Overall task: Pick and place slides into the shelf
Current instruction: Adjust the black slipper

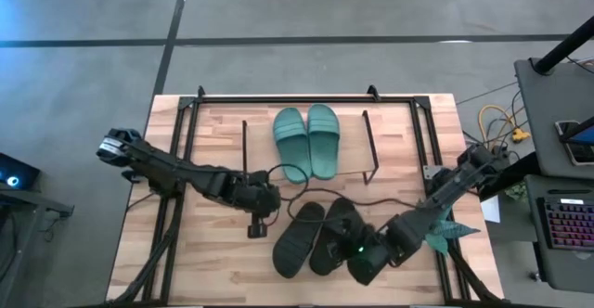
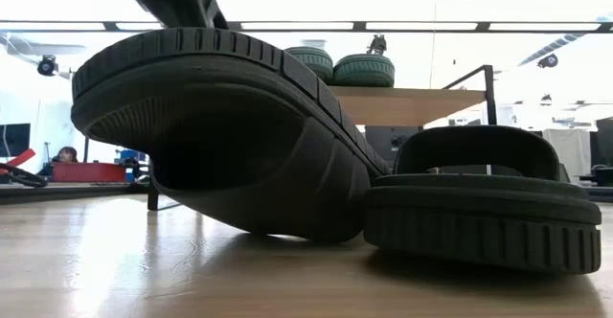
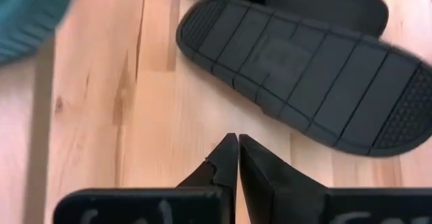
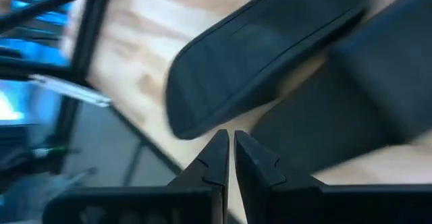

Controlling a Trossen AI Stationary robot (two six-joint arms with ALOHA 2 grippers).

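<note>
Two teal slides lie side by side, soles down, on the top board of the shelf at the table's middle far side. Nearer the front lie two black slides. The left one is turned sole up and lies tilted on its strap beside the right one, which lies flat, strap up. My left gripper hovers shut over bare wood just left of them. My right gripper hangs shut beside the right slide, near the table's front edge.
Dark cables trail across the table between the shelf and the black slides. A green spiky plant lies at the right edge behind my right arm. The big black frame runs along the table's sides. Bare wood lies front left.
</note>
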